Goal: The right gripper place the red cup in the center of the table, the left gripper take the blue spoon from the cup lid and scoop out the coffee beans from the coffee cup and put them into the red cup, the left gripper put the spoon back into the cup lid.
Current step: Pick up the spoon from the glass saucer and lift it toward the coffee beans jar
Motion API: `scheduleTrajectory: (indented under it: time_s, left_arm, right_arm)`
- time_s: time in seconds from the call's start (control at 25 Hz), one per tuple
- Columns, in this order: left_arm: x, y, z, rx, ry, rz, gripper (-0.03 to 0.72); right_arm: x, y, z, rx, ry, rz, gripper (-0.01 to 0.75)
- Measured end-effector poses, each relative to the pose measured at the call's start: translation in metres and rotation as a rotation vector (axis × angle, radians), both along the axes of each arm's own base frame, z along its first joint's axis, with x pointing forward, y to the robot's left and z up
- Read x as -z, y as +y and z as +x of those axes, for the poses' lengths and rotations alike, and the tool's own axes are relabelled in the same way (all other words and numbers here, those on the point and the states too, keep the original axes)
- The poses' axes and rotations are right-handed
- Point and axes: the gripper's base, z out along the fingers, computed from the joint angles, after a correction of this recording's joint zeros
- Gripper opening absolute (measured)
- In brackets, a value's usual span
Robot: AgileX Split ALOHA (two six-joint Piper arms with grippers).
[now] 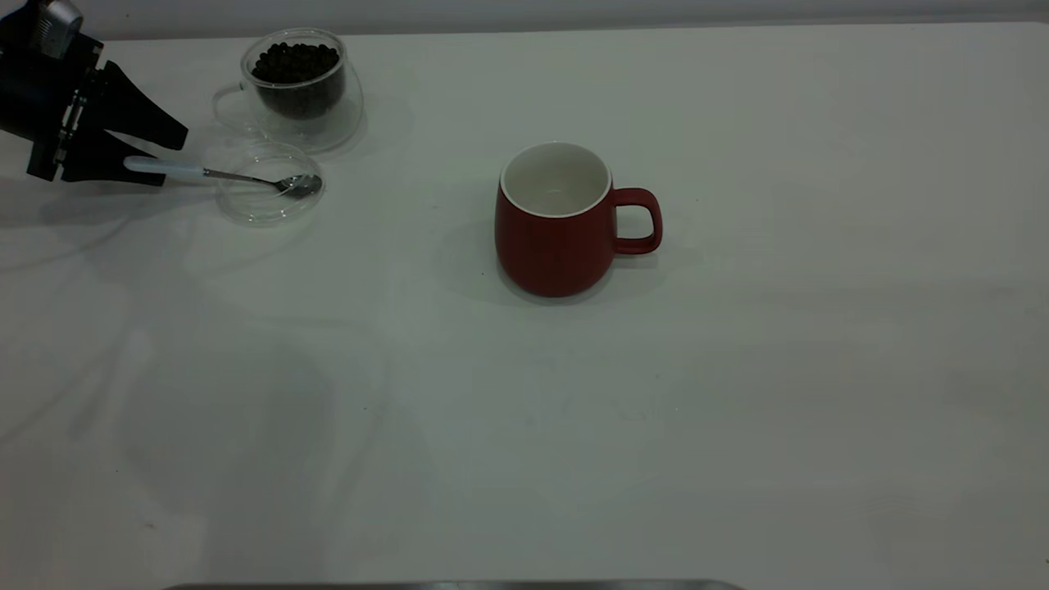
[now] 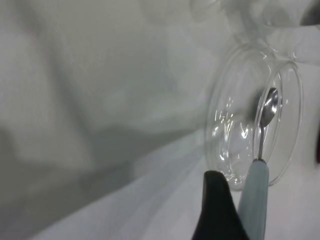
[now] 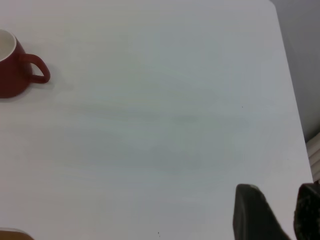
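Exterior view: the left tool (image 1: 168, 156) sits at the desk's (image 1: 737, 410) far left edge, its 2 black fingers spread apart on either side of the pale-blue handle of the spoon (image 1: 213, 174); whether they touch the handle cannot be told. Ahead of the tool, the spoon's shiny metal bowl rests inside the lid (image 1: 269, 193), a clear glass disc with a raised rim. Just beyond the lid stands the glass cup (image 1: 297, 88), double-walled, rounded, its loop handle turned toward the tool, filled near the top with dark beans (image 1: 295, 64). Well away from the tool, mid-desk, stands the red cup (image 1: 559, 220): matte dark red, white inside and at the rim, upright, squarish handle pointing away from the tool.

Right wrist view shows the right tool (image 3: 277, 212) far from the red cup, with 2 dark fingers a little apart and nothing between them.
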Motion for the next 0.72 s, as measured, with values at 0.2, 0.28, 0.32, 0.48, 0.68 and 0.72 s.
scheduleTrajectory:
  time_s: [0.2, 0.28, 0.32, 0.48, 0.68, 0.72]
  left_arm:
    - [0.0, 0.0, 0.0, -0.016, 0.02, -0.003, 0.558]
    - [0.0, 0.0, 0.0, -0.021, 0.025, -0.004, 0.558]
    - [0.0, 0.0, 0.0, -0.021, 0.026, -0.004, 0.558]
    - [-0.0001, 0.0, 0.0001, -0.024, 0.028, -0.006, 0.535]
    - [-0.0002, -0.0002, 0.0002, -0.038, 0.041, -0.011, 0.427]
    - [-0.0005, -0.0003, 0.0005, -0.041, 0.041, -0.015, 0.395]
  right_arm:
    - [0.0, 0.0, 0.0, 0.0, 0.0, 0.0, 0.239]
    - [0.0, 0.0, 0.0, 0.0, 0.0, 0.0, 0.239]
    - [0.0, 0.0, 0.0, 0.0, 0.0, 0.0, 0.239]
    - [0.0, 0.0, 0.0, 0.0, 0.0, 0.0, 0.239]
    - [0.0, 0.0, 0.0, 0.0, 0.0, 0.0, 0.239]
    - [0.0, 0.0, 0.0, 0.0, 0.0, 0.0, 0.239]
